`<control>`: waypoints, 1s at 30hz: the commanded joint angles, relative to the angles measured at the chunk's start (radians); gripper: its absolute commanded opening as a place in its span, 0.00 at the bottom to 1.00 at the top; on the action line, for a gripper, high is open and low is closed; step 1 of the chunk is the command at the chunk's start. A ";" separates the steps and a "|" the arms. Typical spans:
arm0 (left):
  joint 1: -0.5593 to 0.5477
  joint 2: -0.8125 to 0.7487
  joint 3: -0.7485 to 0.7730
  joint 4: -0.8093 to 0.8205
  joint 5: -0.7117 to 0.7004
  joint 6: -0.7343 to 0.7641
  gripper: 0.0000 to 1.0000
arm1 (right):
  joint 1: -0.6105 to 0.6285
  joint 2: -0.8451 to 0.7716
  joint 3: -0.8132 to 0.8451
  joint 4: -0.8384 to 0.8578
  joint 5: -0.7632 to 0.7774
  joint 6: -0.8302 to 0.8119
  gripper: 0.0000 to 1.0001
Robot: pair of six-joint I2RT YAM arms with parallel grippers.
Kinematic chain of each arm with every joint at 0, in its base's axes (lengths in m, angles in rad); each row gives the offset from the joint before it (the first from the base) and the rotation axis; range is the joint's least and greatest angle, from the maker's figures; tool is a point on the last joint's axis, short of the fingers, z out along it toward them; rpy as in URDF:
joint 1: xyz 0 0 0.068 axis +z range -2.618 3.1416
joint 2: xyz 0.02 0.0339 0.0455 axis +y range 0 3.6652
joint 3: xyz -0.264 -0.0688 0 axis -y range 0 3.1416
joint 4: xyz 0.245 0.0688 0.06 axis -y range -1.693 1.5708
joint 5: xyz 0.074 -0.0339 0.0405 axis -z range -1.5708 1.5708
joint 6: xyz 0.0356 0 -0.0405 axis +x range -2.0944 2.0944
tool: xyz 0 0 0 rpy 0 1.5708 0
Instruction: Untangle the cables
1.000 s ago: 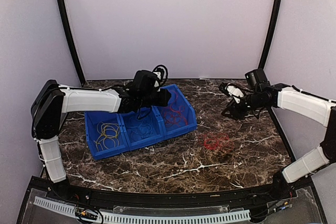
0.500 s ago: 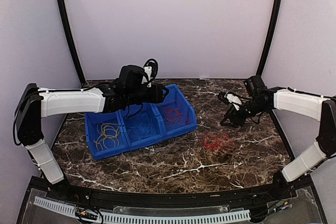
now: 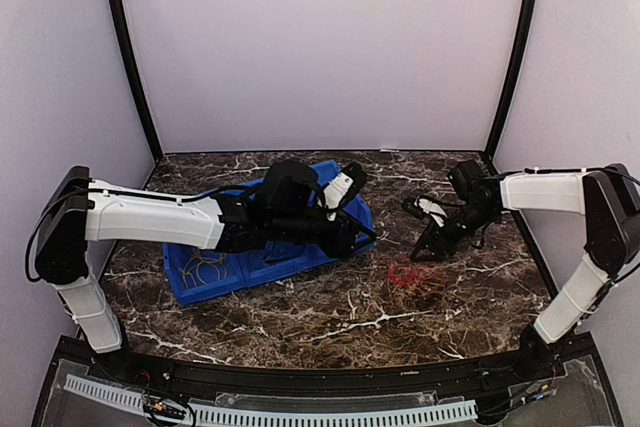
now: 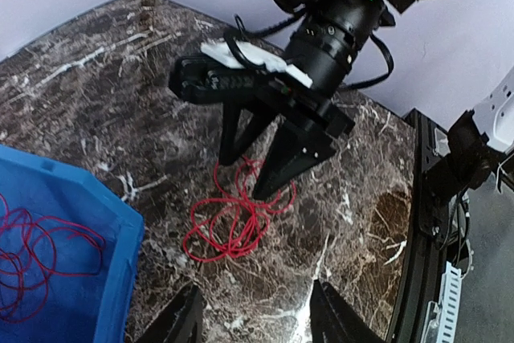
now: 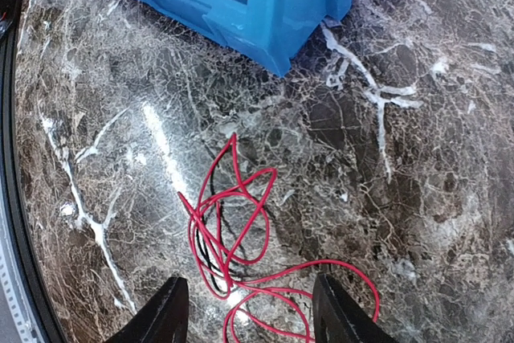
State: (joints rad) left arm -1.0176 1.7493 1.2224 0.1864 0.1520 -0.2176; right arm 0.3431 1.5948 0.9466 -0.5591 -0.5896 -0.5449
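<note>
A loose red cable (image 3: 410, 272) lies in a tangled bunch on the marble table, right of the blue bin (image 3: 215, 292). My right gripper (image 3: 425, 249) is open and points down over the cable's far edge. In the right wrist view the red cable (image 5: 241, 238) lies between the open fingers of my right gripper (image 5: 253, 315). My left gripper (image 3: 368, 237) is open and empty and reaches over the bin's right end. In the left wrist view my left gripper (image 4: 259, 323) hovers short of the red cable (image 4: 233, 218). More red cable (image 4: 40, 255) lies in the bin. Yellow cables (image 3: 205, 265) fill its left compartment.
The bin has three compartments; my left arm hides the middle and right ones in the top view. The bin's corner (image 5: 265, 6) stands close to the loose cable. The right arm's gripper (image 4: 257, 174) stands over the cable. The table's right edge (image 4: 414, 198) is near.
My left arm has swung right and forward across the bin toward the loose red cable. My right gripper has moved down and left onto the cable's far side.
</note>
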 commanded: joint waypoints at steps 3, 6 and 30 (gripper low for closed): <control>-0.012 0.044 -0.018 -0.013 0.045 0.005 0.47 | 0.032 0.099 0.053 -0.007 -0.005 0.013 0.53; -0.016 0.064 -0.023 -0.004 0.042 -0.012 0.47 | 0.051 0.128 0.076 -0.021 0.007 0.012 0.35; -0.042 0.277 -0.083 0.309 -0.027 0.148 0.49 | 0.065 0.079 0.025 -0.217 -0.220 -0.203 0.08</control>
State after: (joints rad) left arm -1.0531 2.0026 1.1660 0.3473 0.1623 -0.1246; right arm 0.4015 1.6958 0.9730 -0.7349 -0.7692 -0.7136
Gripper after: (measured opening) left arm 0.485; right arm 0.086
